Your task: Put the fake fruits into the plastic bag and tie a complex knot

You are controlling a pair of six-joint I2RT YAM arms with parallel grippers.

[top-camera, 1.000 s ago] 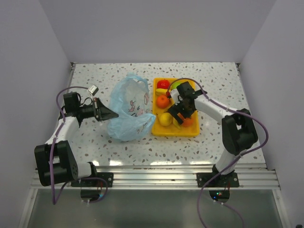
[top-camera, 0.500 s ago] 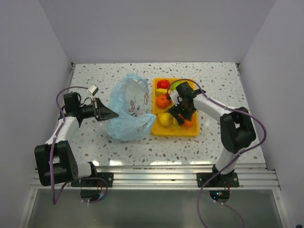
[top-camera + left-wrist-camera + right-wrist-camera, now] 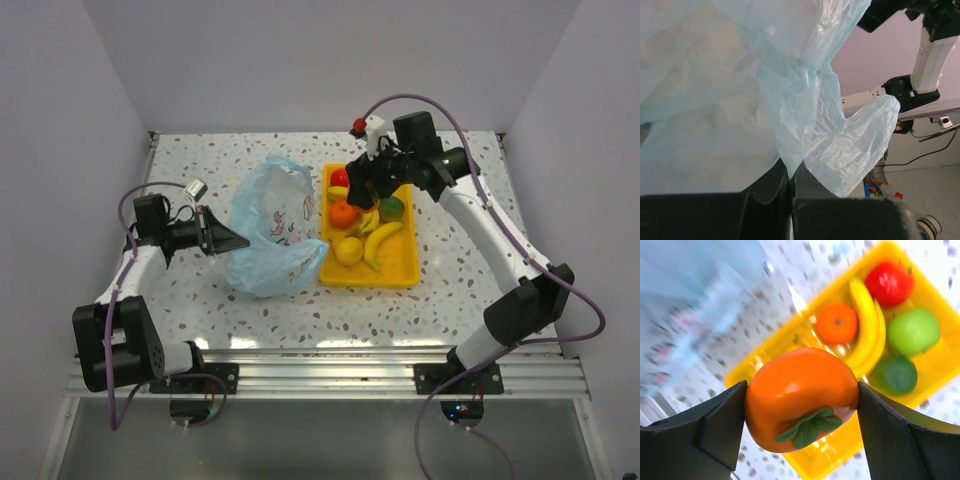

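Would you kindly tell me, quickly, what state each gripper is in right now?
Left gripper: jaws closed, pinching the plastic bag.
Right gripper: jaws closed on an orange fruit.

Your left gripper point(image 3: 791, 175) pinches a fold of the thin, translucent light-blue plastic bag point(image 3: 715, 100).

The crumpled film fills most of your view. One narrow pleat runs down between the two black fingers point(image 3: 767, 187), which stand closed on it with almost no gap. A rounded lobe point(image 3: 857, 142) of the same bag hangs loose to the right of the pinch. Behind it you see a pale lilac wall point(image 3: 875, 60) and a white-and-black arm link point(image 3: 932, 47) at the upper right.
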